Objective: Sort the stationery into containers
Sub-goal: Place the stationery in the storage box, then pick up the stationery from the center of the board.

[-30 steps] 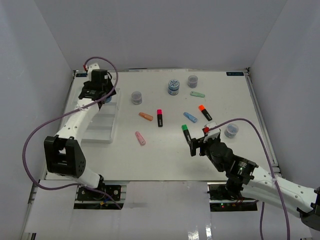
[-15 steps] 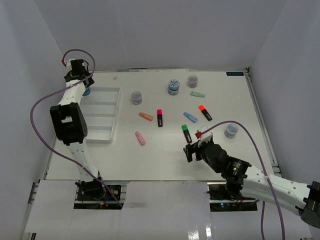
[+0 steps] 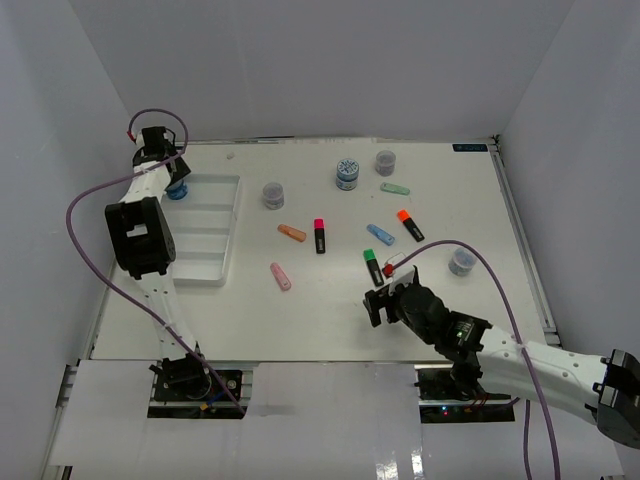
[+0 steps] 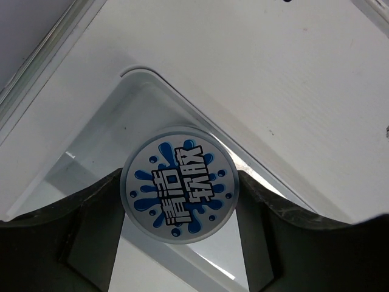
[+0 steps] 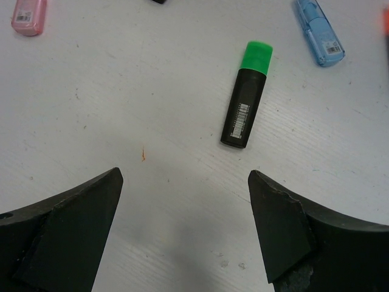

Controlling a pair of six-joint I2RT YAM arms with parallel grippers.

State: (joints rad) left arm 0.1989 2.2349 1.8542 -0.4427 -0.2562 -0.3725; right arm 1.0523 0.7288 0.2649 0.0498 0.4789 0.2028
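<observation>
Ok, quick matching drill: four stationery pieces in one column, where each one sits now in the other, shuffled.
Things:
1. blue splash-lid jar
2. green-capped highlighter
3. pale green marker
4. pink marker

Places:
A. on the table, just ahead of the open right gripper
B. far side, beside a grey jar
C. between the left gripper's fingers, at the white tray's far corner
D. just off the tray's near right corner

Pairs: 1-C, 2-A, 3-B, 4-D
</observation>
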